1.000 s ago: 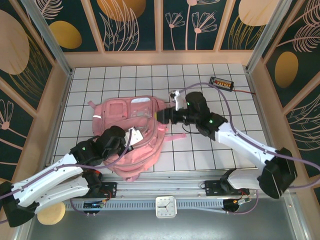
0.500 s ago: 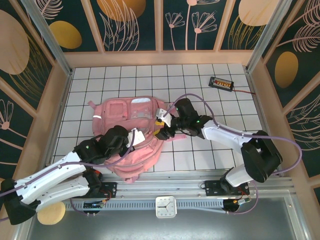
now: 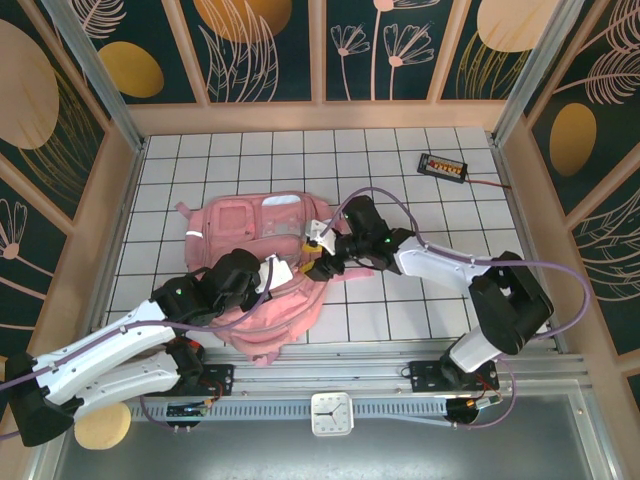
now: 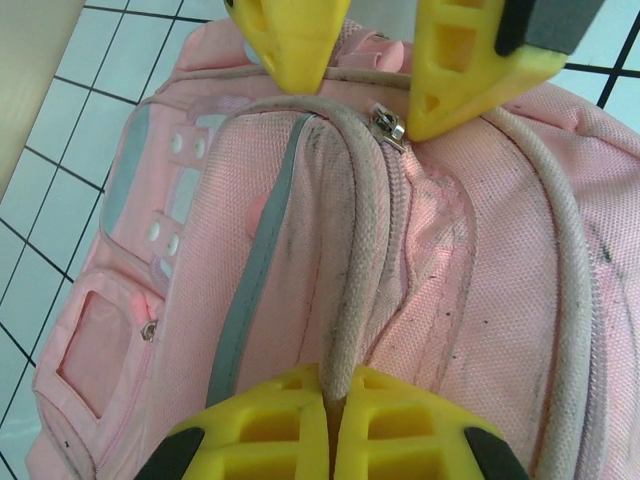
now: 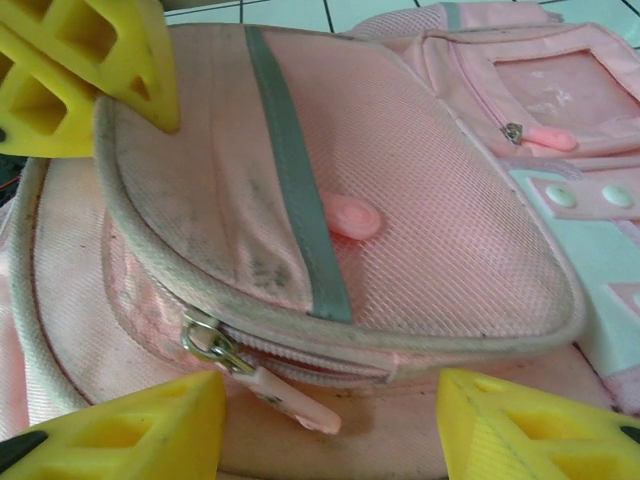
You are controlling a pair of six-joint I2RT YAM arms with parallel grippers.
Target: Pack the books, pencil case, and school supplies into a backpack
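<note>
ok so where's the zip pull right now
In the right wrist view the zip pull lies low and left of centre on the backpack seam, between the open fingers of the right gripper, closer to the finger on the view's left.

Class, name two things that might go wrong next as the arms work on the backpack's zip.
The right gripper stands open astride the small zip pull; closing, it may pinch fabric instead. The left gripper pinches just the thin piping; a tug might slip it free and slide the backpack.
</note>
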